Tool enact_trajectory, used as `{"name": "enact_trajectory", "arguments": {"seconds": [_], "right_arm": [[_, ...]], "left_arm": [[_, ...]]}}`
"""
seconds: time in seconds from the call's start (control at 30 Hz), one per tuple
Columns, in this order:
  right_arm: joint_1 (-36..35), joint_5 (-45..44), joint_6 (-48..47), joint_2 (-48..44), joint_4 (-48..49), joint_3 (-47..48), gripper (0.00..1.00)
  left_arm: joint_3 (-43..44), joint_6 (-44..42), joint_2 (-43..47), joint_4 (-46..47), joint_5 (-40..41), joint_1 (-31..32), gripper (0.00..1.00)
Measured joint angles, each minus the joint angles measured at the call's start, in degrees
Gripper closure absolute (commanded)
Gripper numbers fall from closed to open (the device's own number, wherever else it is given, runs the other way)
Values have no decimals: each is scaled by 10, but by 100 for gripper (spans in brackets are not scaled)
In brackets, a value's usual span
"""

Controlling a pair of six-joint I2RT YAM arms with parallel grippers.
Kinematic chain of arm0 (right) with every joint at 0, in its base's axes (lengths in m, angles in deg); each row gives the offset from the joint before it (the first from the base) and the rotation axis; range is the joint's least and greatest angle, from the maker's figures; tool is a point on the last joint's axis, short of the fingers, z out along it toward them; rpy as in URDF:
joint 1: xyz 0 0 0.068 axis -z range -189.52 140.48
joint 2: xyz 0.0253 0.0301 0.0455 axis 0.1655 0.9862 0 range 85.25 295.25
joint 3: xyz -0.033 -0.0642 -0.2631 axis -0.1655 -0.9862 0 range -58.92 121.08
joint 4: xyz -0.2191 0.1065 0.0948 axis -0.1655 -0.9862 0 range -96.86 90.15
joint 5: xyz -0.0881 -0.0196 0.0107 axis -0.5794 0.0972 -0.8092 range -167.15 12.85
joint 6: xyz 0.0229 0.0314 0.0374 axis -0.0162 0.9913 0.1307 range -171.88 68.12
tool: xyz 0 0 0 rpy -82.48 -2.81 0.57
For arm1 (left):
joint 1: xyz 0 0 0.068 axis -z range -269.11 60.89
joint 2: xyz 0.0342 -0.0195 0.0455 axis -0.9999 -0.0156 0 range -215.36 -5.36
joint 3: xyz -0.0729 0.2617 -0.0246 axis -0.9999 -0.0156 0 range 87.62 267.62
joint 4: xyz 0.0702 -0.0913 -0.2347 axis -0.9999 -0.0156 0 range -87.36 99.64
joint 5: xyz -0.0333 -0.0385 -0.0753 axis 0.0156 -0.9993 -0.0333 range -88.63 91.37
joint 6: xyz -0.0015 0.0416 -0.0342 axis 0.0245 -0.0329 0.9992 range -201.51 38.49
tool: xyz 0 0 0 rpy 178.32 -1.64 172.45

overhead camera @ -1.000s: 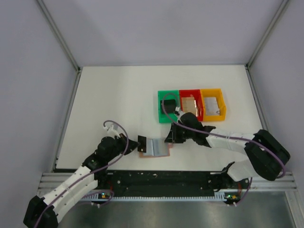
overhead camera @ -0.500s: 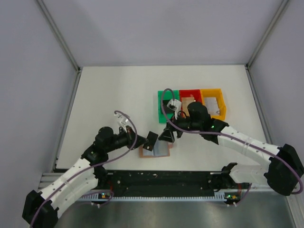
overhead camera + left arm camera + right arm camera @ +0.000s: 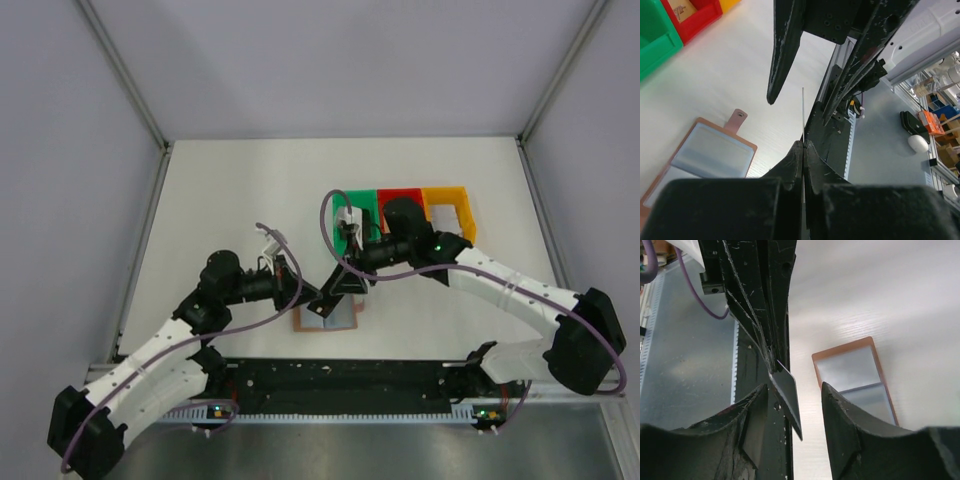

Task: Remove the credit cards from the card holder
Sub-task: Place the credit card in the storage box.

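The card holder (image 3: 340,318) lies open on the table, blue-grey face up, near the front edge. It also shows in the left wrist view (image 3: 710,152) and the right wrist view (image 3: 855,377). My left gripper (image 3: 305,293) is shut on a dark credit card (image 3: 787,395) and holds it in the air above the holder. In the left wrist view the card (image 3: 802,115) shows edge-on, sticking out of my left gripper (image 3: 803,145). My right gripper (image 3: 338,290) is open, and in its own view (image 3: 793,390) its jaws stand on either side of the card without touching it.
A green bin (image 3: 350,205), a red bin (image 3: 402,200) and a yellow bin (image 3: 450,205) stand in a row behind the grippers. The table's front rail (image 3: 340,375) runs just in front of the holder.
My left gripper has lifted the card up and right, off the holder's left edge. My right gripper has left the holder's right edge and come to straddle the card.
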Motion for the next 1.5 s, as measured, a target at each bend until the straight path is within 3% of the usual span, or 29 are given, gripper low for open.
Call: {"name": "enact_trajectory", "arguments": {"seconds": [0.13, 0.2, 0.27, 0.4, 0.47, 0.57, 0.83, 1.0, 1.2, 1.5], "right_arm": [[0, 36, -22, 18, -17, 8, 96], [0, 48, -28, 18, -24, 8, 100], [0, 56, -31, 18, -28, 9, 100], [6, 54, -30, 18, -30, 9, 100], [21, 45, -23, 18, -31, 9, 100], [57, 19, 1, 18, -31, 9, 100], [163, -147, 122, 37, -38, 37, 100], [182, -260, 176, 103, -56, 111, 100], [183, -325, 224, 218, -76, 218, 100], [182, -322, 259, 349, -79, 270, 100]], "left_arm": [[13, -16, -16, -2, -15, 3, 100], [18, -21, -22, -7, -18, 4, 95], [20, -29, -23, -15, -16, 4, 77], [35, -45, -19, -53, 26, 5, 32], [50, -52, -10, -87, 70, 5, 16], [79, -60, 15, -150, 160, 5, 3], [195, -103, 87, -319, 391, 5, 1], [193, -141, 135, -349, 480, 5, 1], [175, -159, 145, -383, 538, 5, 1], [172, -187, 147, -393, 574, 4, 1]]}}
